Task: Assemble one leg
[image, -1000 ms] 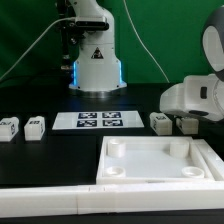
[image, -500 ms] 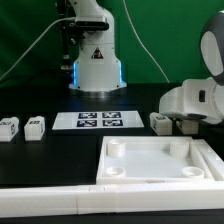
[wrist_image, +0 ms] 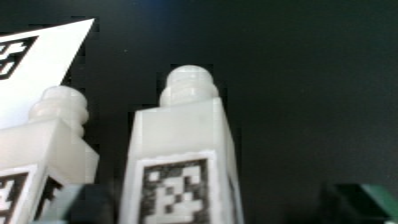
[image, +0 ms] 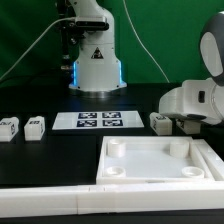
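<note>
Pincer (wrist_image: 222,204) wide, straddling 1 leg (wrist_image: 178,150), not yet clamped.
Leg rests on the dark surface (wrist_image: 302,60) at the exterior view's right, just beside a 2nd leg (wrist_image: 54,140). 1 finger (wrist_image: 80,205) sits in that narrow gap, so I'd centre first, then close squarely on the flat sides.

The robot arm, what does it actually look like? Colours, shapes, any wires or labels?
The arm is made of smooth, rounded white shells with black at the joints. A second arm's base is a white column that glows blue at the sides and carries a dark triangle sticker. A thin pale cable arcs away beside it. The fingers look dark and greenish-black.
</note>
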Tool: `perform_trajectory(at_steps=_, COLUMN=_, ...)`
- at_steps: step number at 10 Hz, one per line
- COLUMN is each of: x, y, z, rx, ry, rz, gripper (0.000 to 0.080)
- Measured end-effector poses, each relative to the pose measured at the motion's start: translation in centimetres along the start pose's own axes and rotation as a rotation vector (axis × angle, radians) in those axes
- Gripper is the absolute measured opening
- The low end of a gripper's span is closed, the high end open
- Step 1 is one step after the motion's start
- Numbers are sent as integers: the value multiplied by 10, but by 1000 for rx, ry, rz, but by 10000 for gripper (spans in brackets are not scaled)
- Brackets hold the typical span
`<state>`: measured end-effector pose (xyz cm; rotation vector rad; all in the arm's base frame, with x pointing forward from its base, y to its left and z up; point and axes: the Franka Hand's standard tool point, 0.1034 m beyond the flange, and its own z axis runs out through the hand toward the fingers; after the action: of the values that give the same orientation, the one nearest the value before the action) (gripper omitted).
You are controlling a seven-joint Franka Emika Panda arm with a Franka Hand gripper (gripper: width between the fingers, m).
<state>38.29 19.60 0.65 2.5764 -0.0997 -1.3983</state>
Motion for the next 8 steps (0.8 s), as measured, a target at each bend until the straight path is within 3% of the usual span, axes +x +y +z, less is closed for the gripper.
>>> perform_trajectory(at_steps=2, x=0, y=0, z=0, rx=0, ry=0, rz=0, gripper=292)
perform_trajectory(at_steps=8, x=0, y=0, z=0, rx=0, ry=0, rz=0, gripper=294)
